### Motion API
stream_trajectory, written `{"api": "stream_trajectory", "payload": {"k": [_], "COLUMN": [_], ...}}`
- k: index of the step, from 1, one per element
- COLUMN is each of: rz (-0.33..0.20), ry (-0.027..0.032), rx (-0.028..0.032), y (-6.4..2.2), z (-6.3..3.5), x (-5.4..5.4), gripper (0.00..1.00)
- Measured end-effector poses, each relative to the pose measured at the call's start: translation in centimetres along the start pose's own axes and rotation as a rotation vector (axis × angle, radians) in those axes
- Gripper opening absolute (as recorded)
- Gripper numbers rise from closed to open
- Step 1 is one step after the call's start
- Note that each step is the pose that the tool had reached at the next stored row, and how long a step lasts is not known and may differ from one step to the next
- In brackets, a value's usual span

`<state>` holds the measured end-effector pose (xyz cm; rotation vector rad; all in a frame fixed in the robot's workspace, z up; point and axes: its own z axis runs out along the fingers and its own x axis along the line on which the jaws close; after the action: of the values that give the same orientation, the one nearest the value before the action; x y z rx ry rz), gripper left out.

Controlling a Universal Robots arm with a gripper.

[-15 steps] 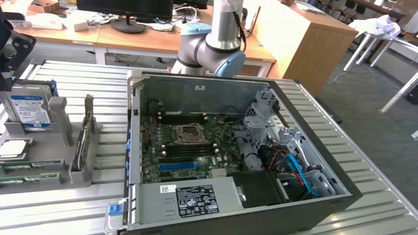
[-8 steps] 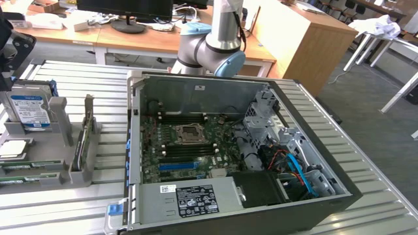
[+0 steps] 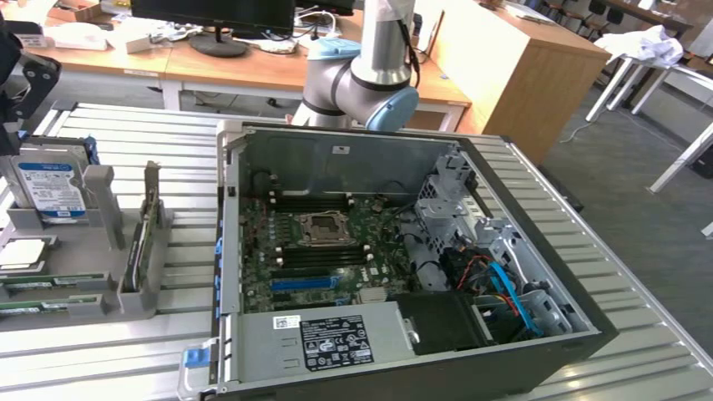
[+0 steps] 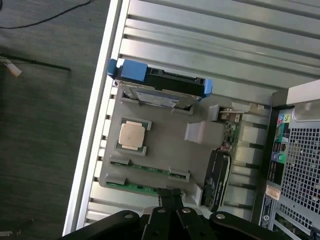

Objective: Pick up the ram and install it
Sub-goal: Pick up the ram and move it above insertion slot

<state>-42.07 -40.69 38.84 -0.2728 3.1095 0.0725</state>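
— Ribbed metal desk (image 3: 134, 134) under everything, right? What sits closest over the grey holder (image 4: 165, 147)?
— The jaws. In the wrist view their two dark fingertips (image 4: 164, 197) press together, fully closed, with nothing showing between them. They hang well above the holder's outer edge.
— And the ram (image 4: 134, 187)?
— It stands on its long edge in the holder's outermost slot, well below those fingertips. They do not touch it. A second green stick (image 4: 150, 169) stands parallel in the next slot inward.
— Further across the holder?
— A square processor (image 4: 132, 135) sits in its pocket beyond the sticks. Past that, at the holder's far edge, a hard drive (image 4: 160, 87) with blue end pieces stands on edge. A dark card (image 4: 217, 177) stands upright at the holder's end nearest the computer.
— The computer itself?
— An open computer case (image 3: 334, 163) lies on the desk just beside the holder, to the exterior view's right of it, motherboard facing up.
— Beyond that?
— The arm (image 3: 368, 79) rises behind the case, well apart from the holder. Wooden desks (image 3: 223, 71) with a monitor (image 3: 212, 17) stand farther back.
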Motion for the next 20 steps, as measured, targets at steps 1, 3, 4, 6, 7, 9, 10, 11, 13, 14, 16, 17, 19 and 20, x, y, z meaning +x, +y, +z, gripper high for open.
{"api": "stream_trajectory", "payload": {"k": [1,3,4,6,7,9,10,11,13,14,16,17,19,20], "rz": [-0.01,-0.032,-0.043,-0.067,-0.079,-0.104,-0.116,-0.127,-0.148,-0.158,-0.179,-0.191,-0.213,-0.225], "ry": [0.0005,0.0015,0.0019,0.003,0.0036,0.0046,0.0052,0.0057,0.0066,0.0071,0.008,0.0085,0.0095,0.01], "rx": [-0.0002,-0.0007,-0.001,-0.0015,-0.0018,-0.0024,-0.0026,-0.0029,-0.0034,-0.0036,-0.0041,-0.0044,-0.0049,-0.0052], "y": [0.0,0.0,0.0,0.0,0.0,0.0,0.0,0.0,0.0,0.0,0.0,-0.01,0.0,-0.01], "z": [0.0,0.0,0.0,0.0,0.0,0.0,0.0,0.0,0.0,0.0,0.0,0.0,0.0,0.0], "x": [0.0,0.0,0.0,0.0,0.0,0.0,0.0,0.0,0.0,0.0,0.0,0.0,0.0,0.0], "gripper": [0.11,0.11,0.11,0.11,0.11,0.11,0.11,0.11,0.11,0.11,0.11,0.11,0.11,0.11]}}
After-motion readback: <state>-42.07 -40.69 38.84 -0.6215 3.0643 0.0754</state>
